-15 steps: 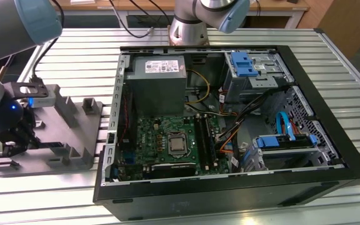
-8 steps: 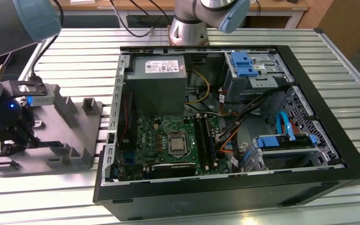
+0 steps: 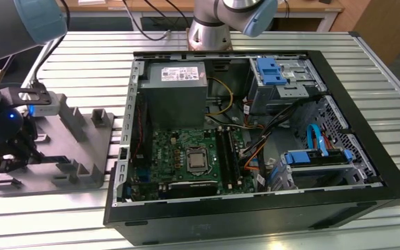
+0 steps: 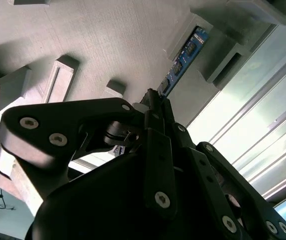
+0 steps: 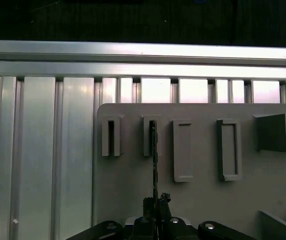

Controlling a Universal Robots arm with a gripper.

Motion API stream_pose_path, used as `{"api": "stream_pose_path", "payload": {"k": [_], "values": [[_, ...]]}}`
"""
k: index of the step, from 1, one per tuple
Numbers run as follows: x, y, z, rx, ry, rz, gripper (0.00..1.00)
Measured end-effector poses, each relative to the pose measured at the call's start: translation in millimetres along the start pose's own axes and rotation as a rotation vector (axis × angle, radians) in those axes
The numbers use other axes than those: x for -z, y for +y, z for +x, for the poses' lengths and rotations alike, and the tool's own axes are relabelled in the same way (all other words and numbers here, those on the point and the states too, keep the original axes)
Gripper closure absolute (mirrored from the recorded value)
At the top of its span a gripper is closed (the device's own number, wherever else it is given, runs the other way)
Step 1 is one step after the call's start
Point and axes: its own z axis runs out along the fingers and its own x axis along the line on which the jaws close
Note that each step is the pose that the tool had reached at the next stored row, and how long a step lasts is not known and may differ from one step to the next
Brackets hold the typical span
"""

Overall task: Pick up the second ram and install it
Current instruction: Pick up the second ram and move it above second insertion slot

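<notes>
- The ribbed aluminium surface [image 3: 89, 57] lies under the grey slotted plastic holder plate [image 3: 82, 138].
- The open black metal computer case [image 3: 255, 213], with a green circuit board [image 3: 165, 151] inside, stands just beside the holder plate, on the exterior view's right of it.
- The black linkage gripper [image 5: 156, 202] hangs over the holder plate. Its jaws are pressed together and look to be pinching the stick around its middle.
- The second ram [image 4: 185, 52], a thin, flat, dark circuit stick with a bluish tint, stands on edge in a narrow slot of the holder plate, its far end between two grey blocks.
- It is probably light and stiff but fragile, and sideways force could crack it. The safest hold is across the flat faces at the upper edge, square to the slot and clear of the contacts.
</notes>
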Motion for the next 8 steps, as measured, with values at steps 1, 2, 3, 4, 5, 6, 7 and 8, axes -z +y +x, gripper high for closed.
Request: {"api": "stream_pose_path", "payload": {"k": [1, 2, 3, 4, 5, 6, 7, 8], "values": [[0.6, 0.0, 0.0, 0.0, 0.0, 0.0, 0.86], [1.2, 0.1, -0.1, 0.0, -0.0001, 0.0001, 0.86], [2.0, 0.1, -0.1, 0.0, 0.0, 0.0, 0.86], [2.7, 0.1, -0.1, 0.0, 0.0, 0.0, 0.86], [3.5, 0.2, -0.2, 0.0, 0.0, 0.0, 0.86], [4.6, 0.2, -0.2, 0.0, 0.0, 0.0, 0.86], [5.6, 0.3, -0.3, 0.0, 0.0, 0.0, 0.86], [6.5, 0.3, -0.4, 0.0, -0.0001, 0.0001, 0.86]]}}
